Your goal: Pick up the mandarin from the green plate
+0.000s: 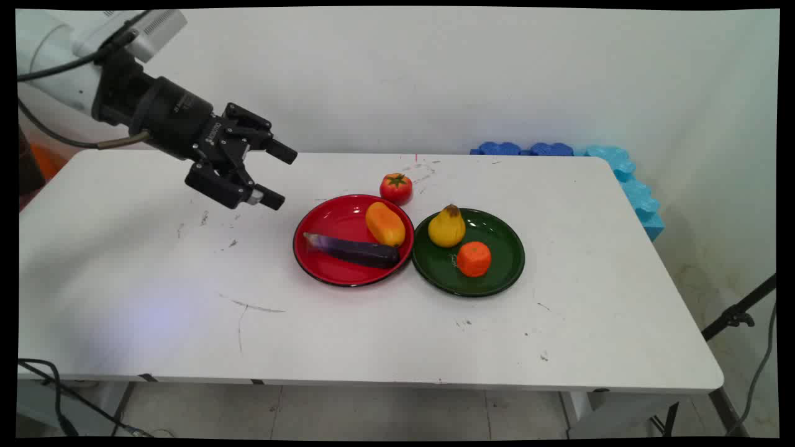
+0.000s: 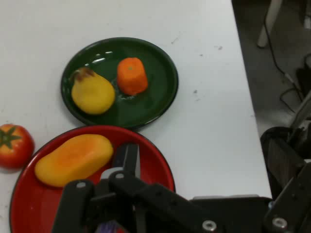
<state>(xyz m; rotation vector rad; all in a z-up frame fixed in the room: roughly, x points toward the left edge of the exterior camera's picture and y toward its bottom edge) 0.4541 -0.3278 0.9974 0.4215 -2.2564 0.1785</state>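
The gripper hangs in the upper left of the main view, above the white bench and clear of its surface. Its jaws stand apart and hold nothing. It points toward the right of the frame, at the plates, and is nearest to the red plate, though well apart from it.

The red plate sits near the centre of the main view. On it lie a purple eggplant, set lengthwise across the lower part of the plate, and an orange-yellow mango at the plate's upper right. The mango's lower end is just beside the eggplant's right end; whether they touch cannot be told.

A green plate sits immediately right of the red one, rims touching or nearly so. It carries a yellow pear at its upper left and an orange fruit at centre, close together.

A red tomato rests on the bench just above the red plate's upper right rim.

In the hand view the gripper's linkage covers the lower frame and hides most of the eggplant.

Blue foam pieces lie at the bench's far right corner against the wall.
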